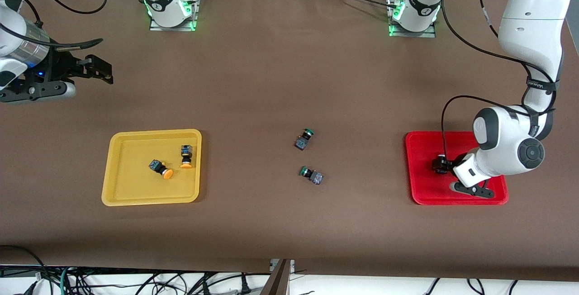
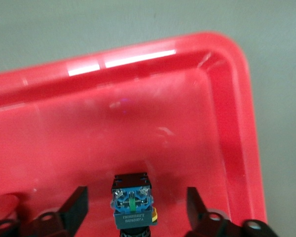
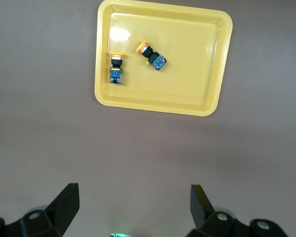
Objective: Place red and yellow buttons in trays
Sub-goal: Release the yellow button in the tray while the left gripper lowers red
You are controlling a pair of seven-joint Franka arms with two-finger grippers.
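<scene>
Over the red tray (image 2: 237, 103), left end effector (image 2: 137, 207) spread around a button (image 2: 132, 202) — hidden from the front, right end effector (image 3: 133, 207) spread, waiting.

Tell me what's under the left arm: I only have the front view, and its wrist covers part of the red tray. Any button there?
Observer: Yes, one button lies in the red tray, between the spread fingers of the left tool, just released.
Operator: Red cap?
Observer: Cannot tell; the left wrist view shows only its blue base end.
Operator: And the right tool?
Observer: The right tool is open and holds nothing, over bare table.
</scene>
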